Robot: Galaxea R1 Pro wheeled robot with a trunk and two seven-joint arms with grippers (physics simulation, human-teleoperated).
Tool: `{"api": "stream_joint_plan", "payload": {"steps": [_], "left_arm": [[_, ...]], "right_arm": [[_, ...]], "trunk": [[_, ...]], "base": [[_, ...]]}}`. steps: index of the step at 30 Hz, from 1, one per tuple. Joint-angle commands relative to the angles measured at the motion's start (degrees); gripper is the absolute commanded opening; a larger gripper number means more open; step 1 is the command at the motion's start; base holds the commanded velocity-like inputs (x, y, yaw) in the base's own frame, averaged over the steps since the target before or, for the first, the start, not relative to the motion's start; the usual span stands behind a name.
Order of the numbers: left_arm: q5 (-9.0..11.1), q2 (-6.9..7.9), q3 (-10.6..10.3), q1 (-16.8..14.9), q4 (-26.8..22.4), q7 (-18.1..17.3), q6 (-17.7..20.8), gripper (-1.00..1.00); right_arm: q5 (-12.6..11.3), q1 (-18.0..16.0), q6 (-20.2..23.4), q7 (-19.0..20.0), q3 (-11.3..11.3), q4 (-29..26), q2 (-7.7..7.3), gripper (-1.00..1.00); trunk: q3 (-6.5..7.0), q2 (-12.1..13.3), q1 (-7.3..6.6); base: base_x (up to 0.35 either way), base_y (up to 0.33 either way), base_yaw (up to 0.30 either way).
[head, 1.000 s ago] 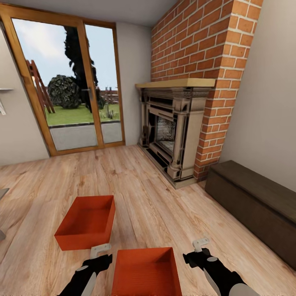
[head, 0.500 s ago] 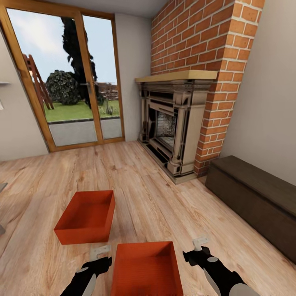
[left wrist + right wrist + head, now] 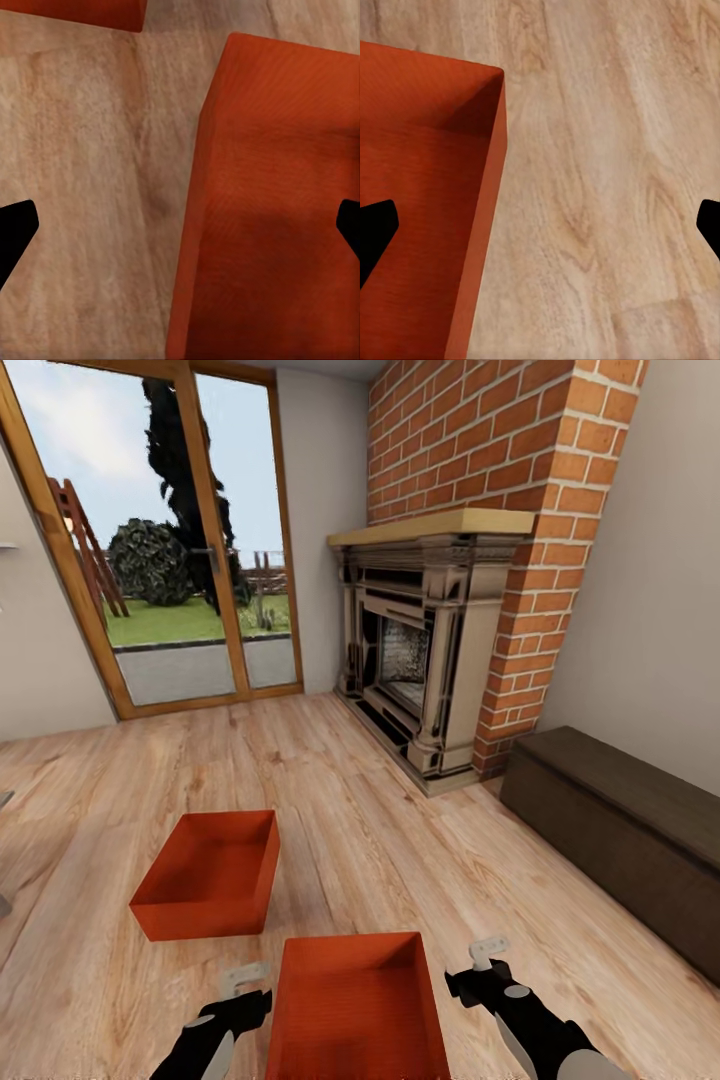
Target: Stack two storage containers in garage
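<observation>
Two red-orange storage containers sit open and empty on the living room's light wood planks. The nearer container [image 3: 355, 1005] lies between my arms, and the farther container [image 3: 210, 870] rests ahead to its left. My left gripper [image 3: 243, 980] hovers open just off the near bin's left wall. In the left wrist view the left gripper [image 3: 180, 232] spans that bin's wall [image 3: 277, 187] and bare floor. My right gripper [image 3: 485, 953] is open beside the bin's right side. In the right wrist view the right gripper [image 3: 540, 225] straddles the bin's right wall [image 3: 420, 187]. The garage is out of view.
A brick fireplace [image 3: 430, 650] stands ahead on the right. A long dark brown chest [image 3: 620, 830] runs along the right wall. Wood-framed glass doors [image 3: 170, 540] fill the far left wall. Open plank floor [image 3: 330, 790] lies between the bins and the fireplace.
The whole view has shifted, so the camera has moved a little forward. Both bins sit higher in the picture. Both grippers hold almost the same pose beside the near bin.
</observation>
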Motion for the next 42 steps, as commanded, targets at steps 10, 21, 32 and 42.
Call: {"api": "stream_joint_plan", "payload": {"steps": [10, 21, 32, 42], "left_arm": [[0.6, 0.12, 0.2, 0.0, -0.1, 0.2, 0.2, 1.00], [0.7, 0.07, 0.2, 0.0, -0.1, 0.1, 0.2, 1.00], [0.7, 0.02, 0.2, 0.0, -0.1, 0.1, 0.2, 1.00], [0.6, 0.02, 0.2, 0.0, -0.1, 0.1, 0.2, 1.00]], "right_arm": [[0.4, 0.0, 0.2, 0.0, 0.3, -0.1, 0.04, 1.00], [0.4, 0.0, 0.2, 0.4, 0.3, -0.1, 0.03, 1.00], [0.3, 0.0, 0.2, 0.4, 0.3, 0.0, 0.04, 1.00], [0.4, 0.0, 0.2, 0.6, 0.3, 0.0, 0.04, 1.00]], "trunk": [[-2.78, -4.0, 2.19], [-5.77, -8.5, 4.61], [-8.77, -12.9, 7.02], [-11.49, -16.9, 9.22]], "base": [[0.000, 0.000, 0.000], [0.000, 0.000, 0.000], [0.000, 0.000, 0.000], [0.000, 0.000, 0.015]]}}
